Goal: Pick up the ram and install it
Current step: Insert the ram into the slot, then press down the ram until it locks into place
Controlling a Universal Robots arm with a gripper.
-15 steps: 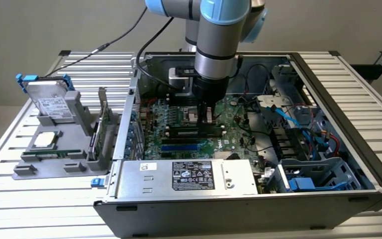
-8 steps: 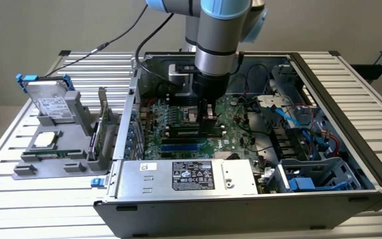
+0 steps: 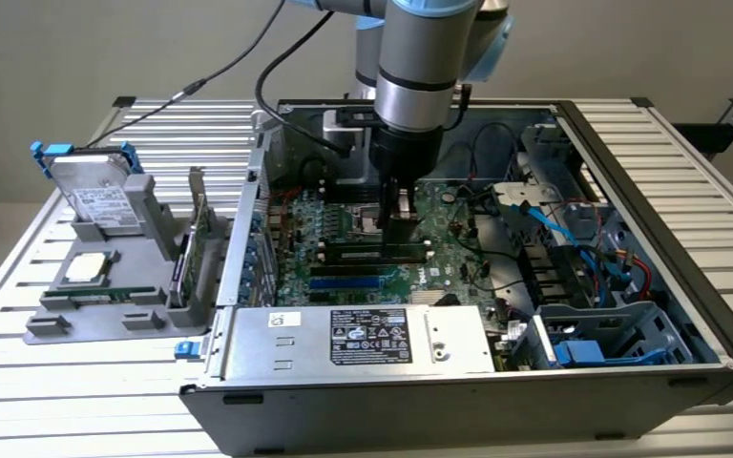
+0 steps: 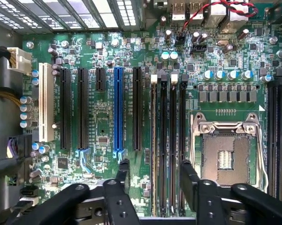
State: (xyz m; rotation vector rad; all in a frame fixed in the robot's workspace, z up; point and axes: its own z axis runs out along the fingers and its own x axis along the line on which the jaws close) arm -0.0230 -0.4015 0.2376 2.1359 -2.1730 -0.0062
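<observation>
ram seems to lie in the grey tray on the table, at the left of the frame. end effector is spread wide, holding nothing, over the black slots in the computer case.

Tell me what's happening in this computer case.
The robot arm reaches down into the open computer case, its gripper open over the memory slots beside the empty processor socket. The fingers hold nothing. Whether the ram is already seated in a slot cannot be told.
</observation>
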